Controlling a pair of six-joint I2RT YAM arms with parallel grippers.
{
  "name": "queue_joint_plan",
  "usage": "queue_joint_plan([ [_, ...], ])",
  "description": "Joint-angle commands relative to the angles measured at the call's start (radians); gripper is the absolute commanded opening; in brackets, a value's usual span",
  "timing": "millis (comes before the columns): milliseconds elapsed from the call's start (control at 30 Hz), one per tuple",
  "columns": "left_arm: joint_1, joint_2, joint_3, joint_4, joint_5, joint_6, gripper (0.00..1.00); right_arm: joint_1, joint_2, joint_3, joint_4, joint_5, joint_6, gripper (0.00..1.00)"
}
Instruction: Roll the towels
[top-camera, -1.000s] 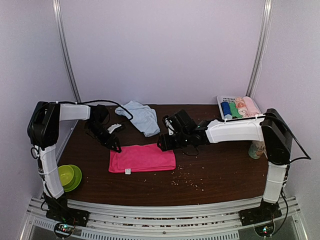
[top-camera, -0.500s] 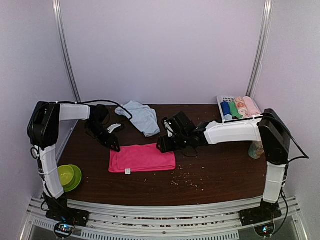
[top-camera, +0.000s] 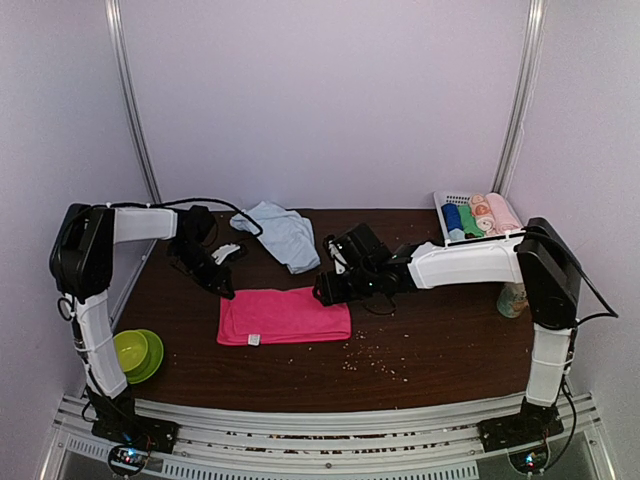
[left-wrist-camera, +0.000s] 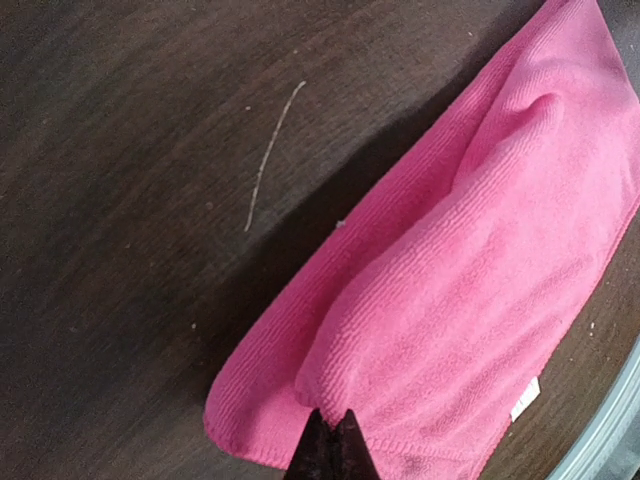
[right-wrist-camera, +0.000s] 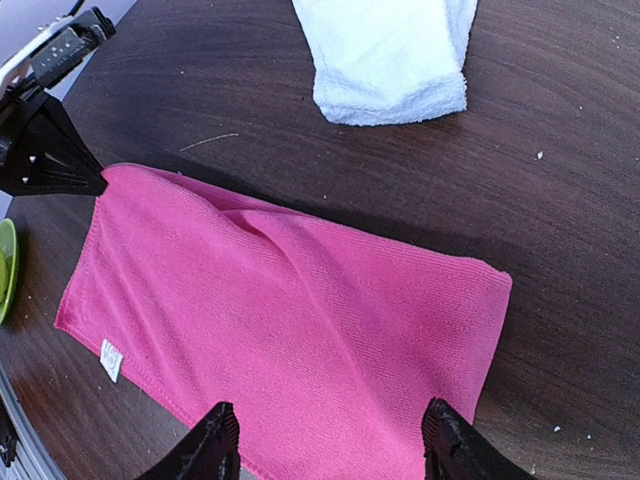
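The magenta-pink towel (top-camera: 285, 315) (right-wrist-camera: 290, 320) (left-wrist-camera: 470, 280) lies flat mid-table, with its white tag (right-wrist-camera: 110, 360) at the near left edge. My left gripper (top-camera: 228, 292) (left-wrist-camera: 335, 432) is shut at the towel's far left corner, and a raised fold of cloth runs out from its tips. My right gripper (top-camera: 325, 290) (right-wrist-camera: 330, 445) hovers open over the towel's right half; its fingers (right-wrist-camera: 215, 445) have nothing between them. The pale blue towel (top-camera: 285, 232) (right-wrist-camera: 395, 50) lies crumpled behind, apart from both grippers.
A white basket (top-camera: 442, 203) with several small coloured rolls (top-camera: 480, 215) stands at the back right. A green bowl (top-camera: 135, 352) sits at the near left edge. Crumbs (top-camera: 375, 355) are scattered in front of the pink towel. A bottle (top-camera: 512, 298) stands by the right arm.
My left gripper has closed at the pink towel's far left corner and shifted slightly left and back. The right arm has hardly moved and stays open.
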Motion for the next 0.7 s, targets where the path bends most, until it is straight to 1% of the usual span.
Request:
queue_joint_plan([
  [0, -0.004, -0.128, -0.046, 0.064, -0.106, -0.018, 0.00, 0.007, 0.017, 0.002, 0.012, -0.005, -0.001, 0.63],
  [167, -0.004, -0.176, -0.088, 0.061, -0.174, -0.023, 0.00, 0.012, 0.036, 0.029, -0.009, -0.003, -0.006, 0.63],
  [333, -0.004, -0.157, -0.097, 0.050, -0.216, -0.019, 0.00, 0.019, 0.051, 0.054, -0.022, 0.003, -0.010, 0.62],
  [467, -0.003, -0.121, -0.064, 0.035, -0.257, -0.009, 0.00, 0.028, 0.061, 0.072, -0.046, 0.017, -0.018, 0.63],
  [533, -0.004, -0.094, -0.043, 0.030, -0.279, -0.005, 0.11, 0.034, 0.067, 0.082, -0.064, 0.032, -0.027, 0.63],
  [600, -0.004, -0.079, -0.020, 0.027, -0.296, -0.005, 0.25, 0.041, 0.067, 0.091, -0.088, 0.060, -0.041, 0.63],
  [667, -0.004, -0.082, -0.011, 0.028, -0.313, -0.003, 0.33, 0.047, 0.068, 0.100, -0.117, 0.093, -0.055, 0.63],
])
